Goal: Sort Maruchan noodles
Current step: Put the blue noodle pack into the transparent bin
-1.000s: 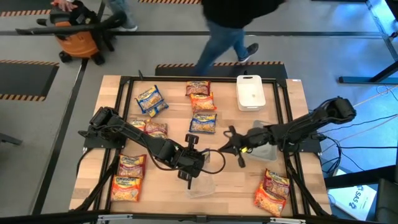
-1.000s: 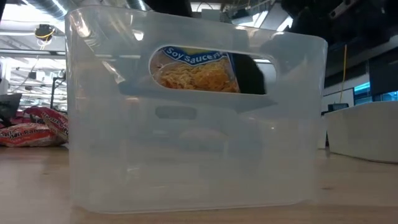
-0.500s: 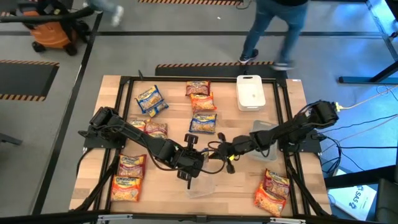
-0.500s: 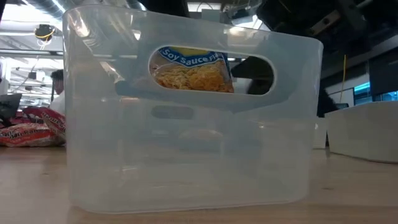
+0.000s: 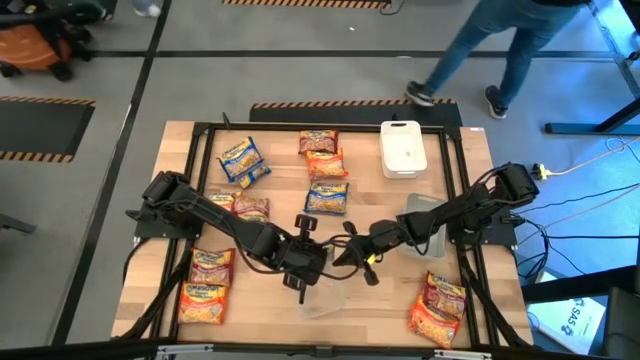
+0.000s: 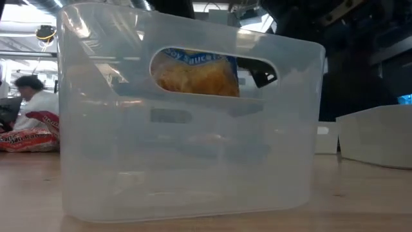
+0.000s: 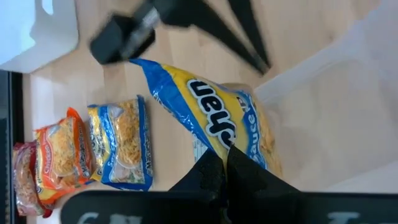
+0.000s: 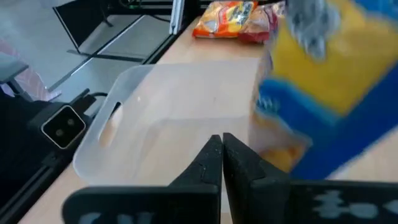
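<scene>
Left gripper (image 7: 225, 163) clamps one end of a blue-and-yellow noodle packet (image 7: 211, 121), which hangs over the clear bin (image 5: 325, 295) by the table's near edge, long axis stretching away from the fingers. Right gripper (image 5: 352, 258), pinched shut and empty, sits just beside it. The left arm is the one placed to drop it in.
</scene>
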Robot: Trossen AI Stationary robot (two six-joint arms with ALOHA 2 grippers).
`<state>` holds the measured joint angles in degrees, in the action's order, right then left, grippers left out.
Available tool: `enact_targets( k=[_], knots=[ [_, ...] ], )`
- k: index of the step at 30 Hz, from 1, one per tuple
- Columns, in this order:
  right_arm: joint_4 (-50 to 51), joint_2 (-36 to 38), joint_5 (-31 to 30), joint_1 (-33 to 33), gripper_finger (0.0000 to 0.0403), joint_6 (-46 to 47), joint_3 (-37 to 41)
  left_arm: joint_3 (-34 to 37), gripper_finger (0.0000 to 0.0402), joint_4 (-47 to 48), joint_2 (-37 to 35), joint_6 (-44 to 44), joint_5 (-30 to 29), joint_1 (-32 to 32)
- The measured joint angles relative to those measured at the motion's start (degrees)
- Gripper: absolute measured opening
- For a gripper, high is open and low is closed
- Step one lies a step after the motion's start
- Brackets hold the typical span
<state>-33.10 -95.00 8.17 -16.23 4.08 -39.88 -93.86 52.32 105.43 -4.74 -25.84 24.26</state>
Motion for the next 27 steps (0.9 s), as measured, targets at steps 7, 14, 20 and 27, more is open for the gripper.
enact_targets(
  k=[7, 14, 20, 27],
  knots=[
    [-0.50, 0.00, 0.44, 0.11, 0.0001, -0.04, 0.02, -4.55, 0.0000, 3.83, -1.10, -3.35, 5.69, 0.22],
    [0.59, -0.02, 0.43, 0.05, 0.0001, 0.13, 0.04, -1.12, 0.0000, -0.54, -1.05, -5.32, 9.04, -0.47],
    [0.77, -0.02, 0.39, 0.07, 0.0001, 0.11, 0.04, 2.76, 0.0000, -1.30, -0.60, -8.16, 9.76, -2.02],
    [1.25, -0.68, -0.06, 0.07, 0.0001, 0.85, 0.07, 4.48, 0.0000, -2.99, -0.60, -8.67, 4.73, -3.02]
  ],
)
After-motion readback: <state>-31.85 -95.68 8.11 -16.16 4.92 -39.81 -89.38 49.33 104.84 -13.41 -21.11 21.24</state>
